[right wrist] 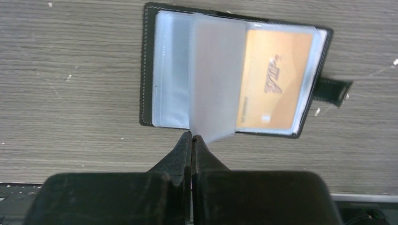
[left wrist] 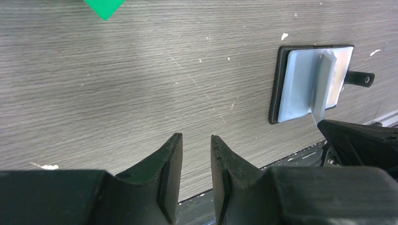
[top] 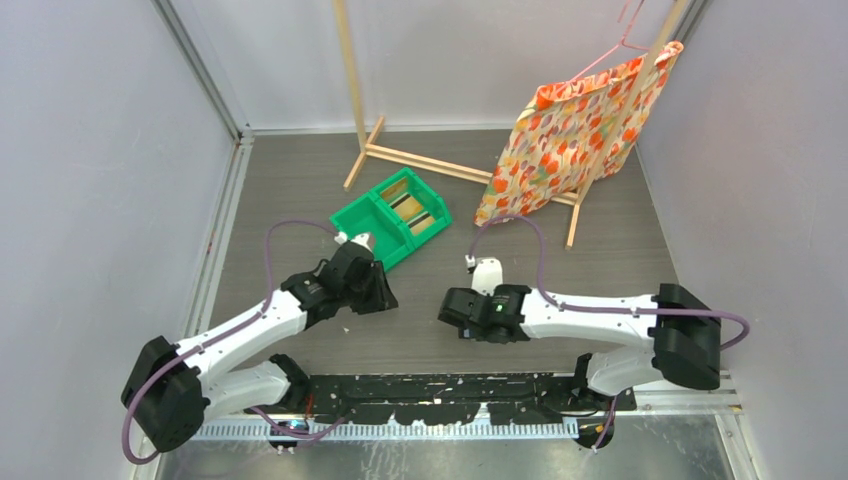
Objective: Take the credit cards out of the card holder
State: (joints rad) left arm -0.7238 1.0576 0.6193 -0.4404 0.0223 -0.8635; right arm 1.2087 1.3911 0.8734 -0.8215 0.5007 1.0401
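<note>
**Q:** Where is the card holder (right wrist: 171,79)?

**A:** It lies open and flat on the table (right wrist: 70,70), just ahead of the right end effector (right wrist: 191,137) and well apart from the left end effector (left wrist: 195,137). One orange credit card (right wrist: 277,79) shows through a clear pocket on the strap (right wrist: 333,90) side. One frosted sleeve (right wrist: 216,79) stands up from the spine.

**Q:** State of each end effector?

**A:** Right: the jaws are pressed together, with the tips at the lower edge of the raised sleeve. I cannot tell whether a corner of the sleeve is pinched between them. Left: the jaws are parted by a narrow gap and hold nothing.

**Q:** How will the items handle?

**A:** The card is probably light, thin, stiff and smooth. It should slide rather than bend, but a flat face offers no grip. The sleeves look soft and floppy and will likely buckle if pushed. The holder looks light and may drag along when a card is pulled.

**Q:** Where should it be gripped?

**A:** Pinch the card across its thickness at the edge nearest the pocket mouth. I cannot tell which side that is. Hold down the dark cover with the other end effector.
</note>
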